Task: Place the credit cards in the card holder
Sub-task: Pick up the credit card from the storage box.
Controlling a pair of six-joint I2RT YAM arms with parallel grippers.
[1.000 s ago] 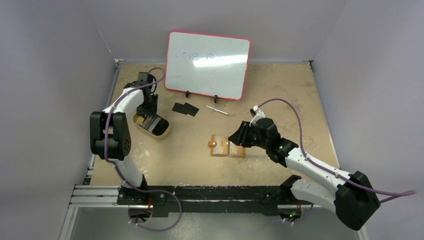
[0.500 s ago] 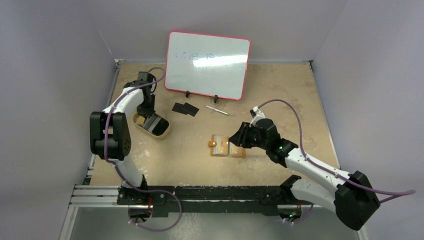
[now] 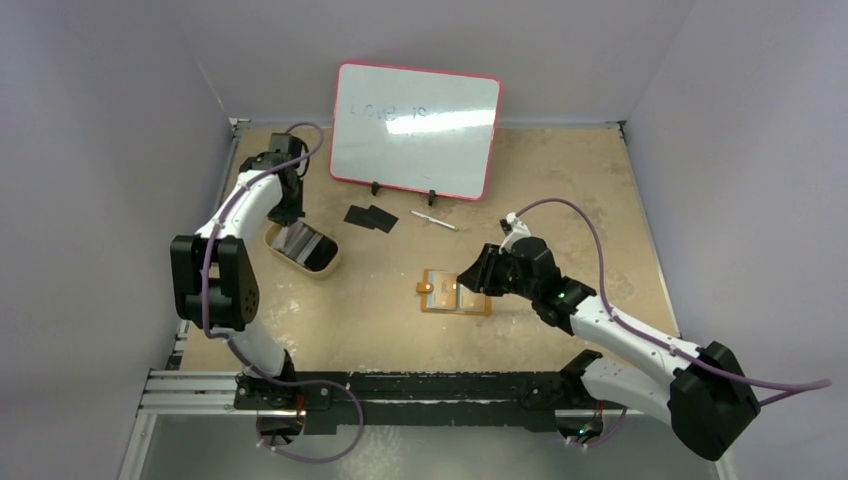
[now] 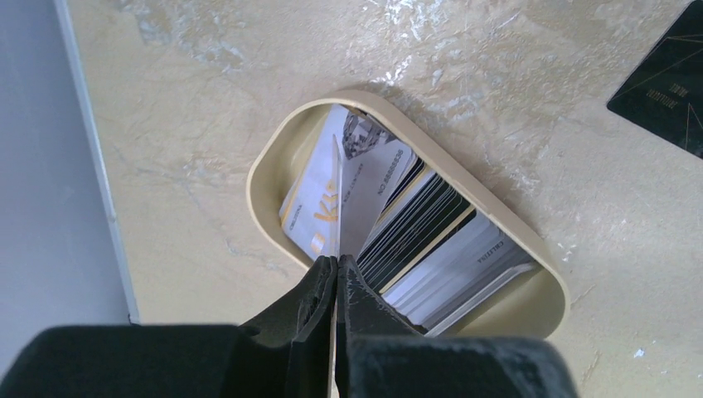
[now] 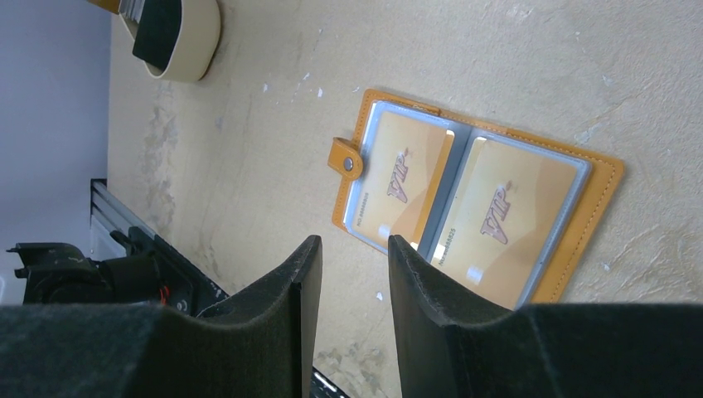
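A tan table (image 3: 560, 200) carries a pink-framed whiteboard (image 3: 415, 130) propped upright at the far side, with faint writing on it. Just in front of it lie two black credit cards (image 3: 370, 217), overlapping, and a slim pen (image 3: 434, 221) to their right. An oval tan dish (image 3: 301, 250) filled with cards (image 3: 305, 243) sits at the left, and the left gripper (image 3: 288, 213) hangs above its far end. Near the middle, the orange card holder (image 3: 452, 293) lies open and flat. The right gripper (image 3: 468, 277) hovers at its right half.
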